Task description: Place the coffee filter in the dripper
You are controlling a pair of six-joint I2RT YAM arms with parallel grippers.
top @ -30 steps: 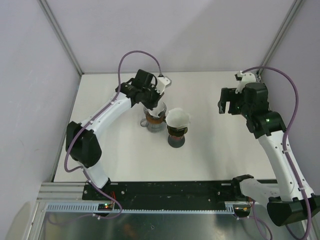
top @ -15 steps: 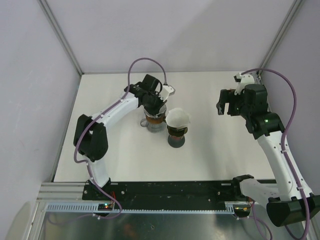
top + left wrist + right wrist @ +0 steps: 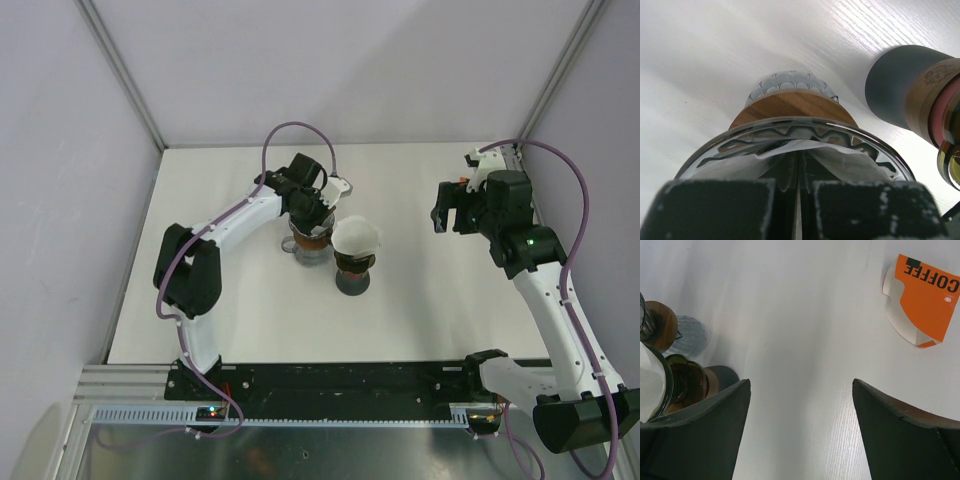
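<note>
Both fingers of the left gripper (image 3: 799, 182) are pressed together on the coffee filter (image 3: 842, 156). Its paper fans out to either side directly beneath them, already inside the glass rim of the dripper (image 3: 790, 106). The dripper's axis runs straight down from this gripper, so the remaining move looks like a release and a vertical lift. The right gripper (image 3: 801, 385) hangs spread wide and empty, well off to the side — clearly the farther arm.

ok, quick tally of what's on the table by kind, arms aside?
glass coffee drippers: 2
white paper coffee filters: 2
orange coffee filter pack: 1
Total: 5
</note>
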